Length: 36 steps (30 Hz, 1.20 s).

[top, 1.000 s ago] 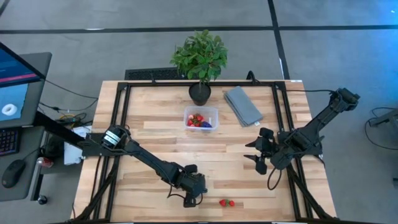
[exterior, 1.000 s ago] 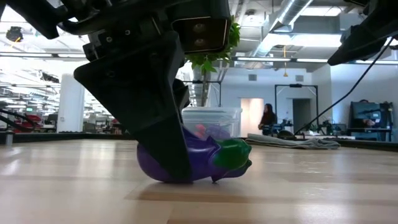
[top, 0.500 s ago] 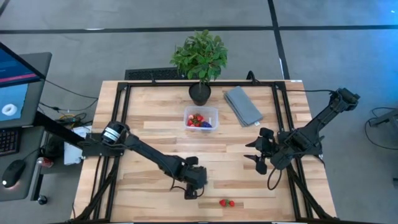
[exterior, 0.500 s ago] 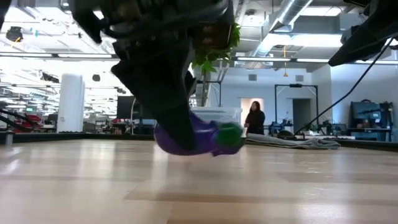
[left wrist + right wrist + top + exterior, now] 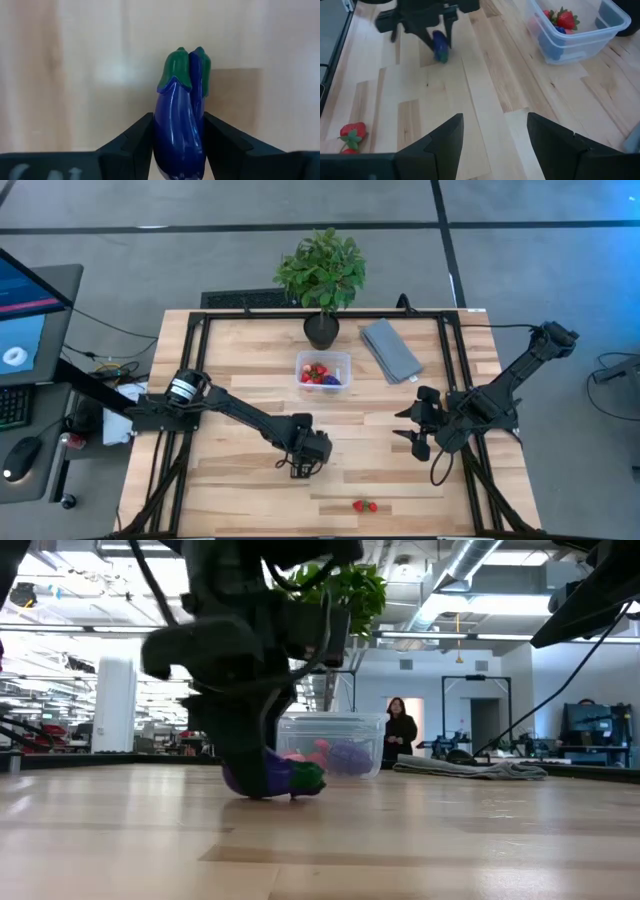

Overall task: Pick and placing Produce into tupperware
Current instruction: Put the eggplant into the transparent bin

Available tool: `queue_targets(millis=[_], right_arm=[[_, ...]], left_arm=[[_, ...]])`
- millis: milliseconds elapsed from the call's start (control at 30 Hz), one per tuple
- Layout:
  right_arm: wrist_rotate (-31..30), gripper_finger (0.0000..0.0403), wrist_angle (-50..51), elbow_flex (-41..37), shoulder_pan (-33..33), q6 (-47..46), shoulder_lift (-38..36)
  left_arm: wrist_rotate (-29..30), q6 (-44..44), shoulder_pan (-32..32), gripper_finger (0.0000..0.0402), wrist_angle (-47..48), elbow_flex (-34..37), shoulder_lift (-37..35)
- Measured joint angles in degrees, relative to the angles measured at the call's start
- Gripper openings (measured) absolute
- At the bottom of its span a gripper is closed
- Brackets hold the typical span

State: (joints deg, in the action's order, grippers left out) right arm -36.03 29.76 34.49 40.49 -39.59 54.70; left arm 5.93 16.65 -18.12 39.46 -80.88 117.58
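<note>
**Left arm hauling a toy eggplant toward the tub**

High view: the left gripper (image 5: 299, 467) was out in the middle of the tabletop (image 5: 250, 395), near side of the clear tupperware (image 5: 323, 370), which sat just in front of the black plant pot (image 5: 321, 330). You could already see red strawberries (image 5: 314, 374) and something purple in the tub. A stray strawberry pair (image 5: 365, 506) lay by the near edge. The right gripper (image 5: 412, 424) hung idle off to the right side.

Low view: the eggplant (image 5: 272, 777) looked slightly off the wood, tub right behind it. My guess is it was kept low because the tub is close.

Left wrist view: best look at the thing. Glossy deep purple body, green cap (image 5: 184, 66), pinched between the two dark fingers (image 5: 135, 141) around its fat end, cap pointing away. Holding the thick part probably stops it slipping.

Right wrist view: that arm's own fingers (image 5: 442, 136) stood well apart with nothing between them, looking across at the other arm and the tub, probably parked there to stay out of the way.
</note>
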Motion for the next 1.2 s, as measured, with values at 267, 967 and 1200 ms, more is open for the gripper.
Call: queue_targets(millis=[267, 967, 1200], right_arm=[[0.2, 0.0244, 0.02, -0.01, 0.0, -0.77, 0.0], [0.17, 0.0244, 1.15, 0.01, 0.0, -0.94, -0.01], [0.04, 0.0244, 1.41, 0.01, -0.81, -0.93, -0.01]], left_arm=[[0.82, -3.92, 3.71, 0.0138, 1.43, -0.02, -0.07], [9.37, -6.14, 11.55, 0.0136, -5.17, -0.17, -10.91], [15.59, -7.66, 14.04, 0.0136, -8.11, -0.2, -18.33]])
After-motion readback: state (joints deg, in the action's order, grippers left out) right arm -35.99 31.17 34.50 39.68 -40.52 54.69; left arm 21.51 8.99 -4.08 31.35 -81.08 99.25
